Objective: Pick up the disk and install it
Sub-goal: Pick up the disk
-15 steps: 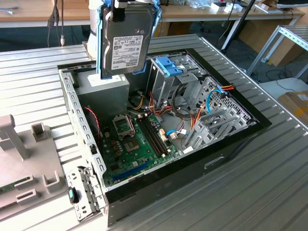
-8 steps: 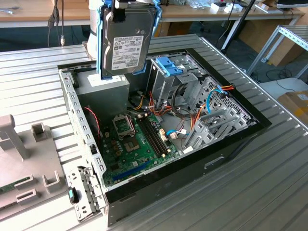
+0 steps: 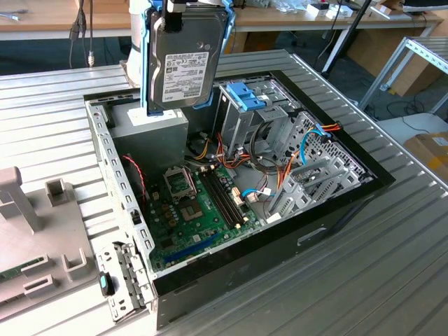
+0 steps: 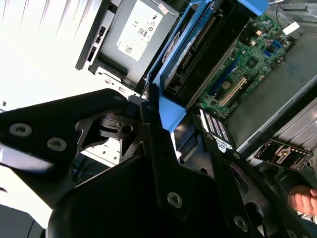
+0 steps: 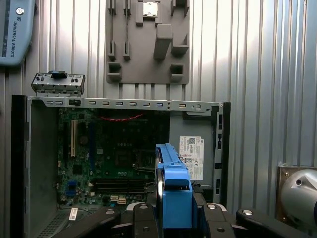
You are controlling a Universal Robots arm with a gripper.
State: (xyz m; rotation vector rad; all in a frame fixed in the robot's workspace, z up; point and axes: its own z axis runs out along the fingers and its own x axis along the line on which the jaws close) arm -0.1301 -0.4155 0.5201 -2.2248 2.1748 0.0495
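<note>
The gripper (image 5: 175,214) has its black jaws clenched on either side of the disk (image 3: 185,59), a flat dark-grey hard drive in a light-blue plastic carrier frame. The disk hangs upright, lifted clear above the open black desktop computer case (image 3: 231,262) lying on the ribbed metal table (image 3: 392,266). Under it sits the grey boxy power supply (image 3: 150,126), with the green motherboard (image 3: 189,210) just beside.

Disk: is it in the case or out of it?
Out. The hand holds the disk on edge above the open case, not seated inside.
</note>
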